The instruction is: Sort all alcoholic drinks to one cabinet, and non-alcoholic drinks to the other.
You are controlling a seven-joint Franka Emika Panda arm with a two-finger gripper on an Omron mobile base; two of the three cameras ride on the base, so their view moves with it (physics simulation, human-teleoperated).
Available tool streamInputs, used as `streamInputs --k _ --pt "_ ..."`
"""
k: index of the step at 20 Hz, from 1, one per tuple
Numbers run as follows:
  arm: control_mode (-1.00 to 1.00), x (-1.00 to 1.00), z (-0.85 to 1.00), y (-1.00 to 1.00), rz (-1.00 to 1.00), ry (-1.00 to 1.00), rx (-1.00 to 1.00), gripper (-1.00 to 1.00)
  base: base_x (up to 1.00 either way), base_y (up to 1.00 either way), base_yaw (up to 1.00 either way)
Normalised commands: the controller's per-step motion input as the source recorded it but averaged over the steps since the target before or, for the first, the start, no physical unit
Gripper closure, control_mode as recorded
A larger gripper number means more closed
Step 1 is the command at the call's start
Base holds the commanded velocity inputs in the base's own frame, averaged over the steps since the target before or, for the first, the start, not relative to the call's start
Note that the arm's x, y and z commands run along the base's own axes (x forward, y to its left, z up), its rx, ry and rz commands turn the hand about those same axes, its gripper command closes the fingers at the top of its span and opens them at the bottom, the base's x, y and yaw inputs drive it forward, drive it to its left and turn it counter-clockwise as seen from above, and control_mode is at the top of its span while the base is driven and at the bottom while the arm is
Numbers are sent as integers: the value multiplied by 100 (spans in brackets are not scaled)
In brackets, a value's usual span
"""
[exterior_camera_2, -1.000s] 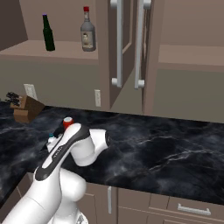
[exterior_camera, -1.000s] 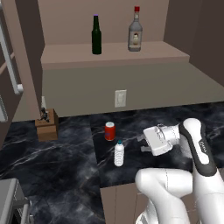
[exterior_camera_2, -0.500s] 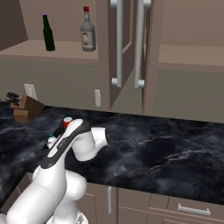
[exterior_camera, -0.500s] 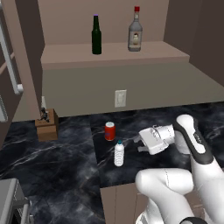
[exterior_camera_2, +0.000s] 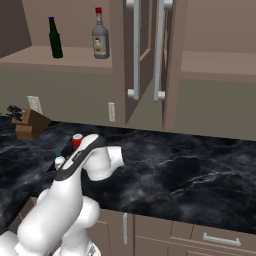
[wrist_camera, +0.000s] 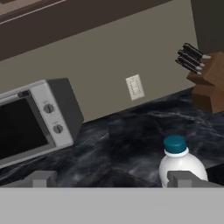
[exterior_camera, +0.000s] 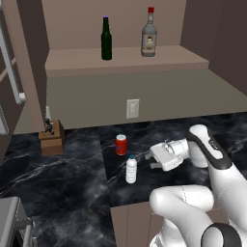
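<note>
Two alcoholic drinks stand on the open cabinet shelf: a dark green bottle and a clear bottle with a red cap. On the black counter sit the non-alcoholic drinks: a red can and, in front of it, a small white bottle with a blue cap. My gripper hovers low, just right of the small bottle, open and holding nothing. In the hand view the bottle stands behind the right fingertip.
A knife block stands at the back wall on the left, near a wall outlet. A microwave sits further along the counter. Open cabinet doors with long handles hang right of the open shelf.
The hand has crept a little left toward the small bottle, and the elbow has swung nearer the camera. The jaws stay open. The bottles and can have not moved.
</note>
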Motion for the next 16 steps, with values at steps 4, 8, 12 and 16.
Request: streamInputs --k 4,8,12,16 --pt "-100 0 -29 13 0 -1 5 -100 0 0 0" --pt "-100 0 -26 9 0 -4 5 -100 0 0 0" --pt "-100 0 -23 13 0 -5 6 -100 0 0 0" --pt "-100 0 -22 15 0 -5 5 -100 0 0 0"
